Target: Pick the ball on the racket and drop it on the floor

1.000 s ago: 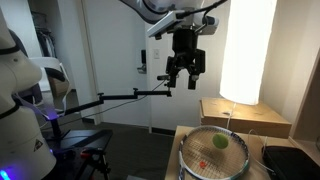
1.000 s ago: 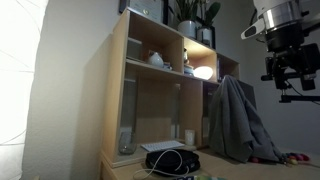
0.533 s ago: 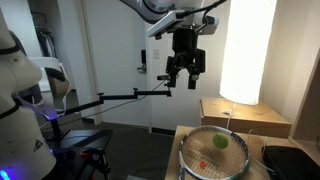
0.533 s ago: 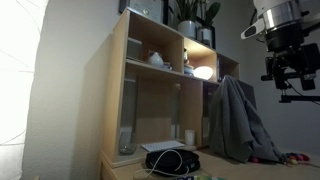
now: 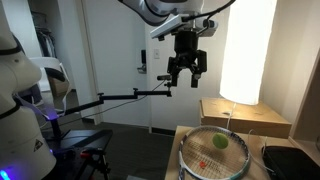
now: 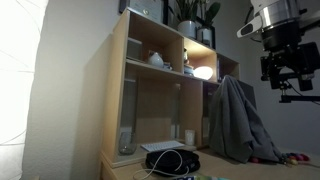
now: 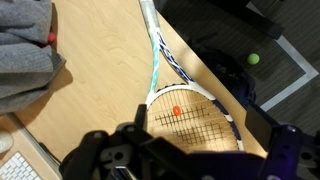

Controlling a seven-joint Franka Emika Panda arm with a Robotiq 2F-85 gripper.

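The dark, jointed gripper hangs high with its fingers spread and empty, well above the pale wooden table, where the fuzzy yellow-green ball sits on the taut string grid of the oval racket.

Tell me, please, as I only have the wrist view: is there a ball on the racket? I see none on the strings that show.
Observer: Yes. In an exterior view the ball lies on the racket, on its strings. Your own gripper probably hides it from you.
Operator: How high am I above it?
Observer: The gripper hangs open, well above the racket.
Operator: Does anything stand close to the racket?
Observer: A box stands just behind the racket.
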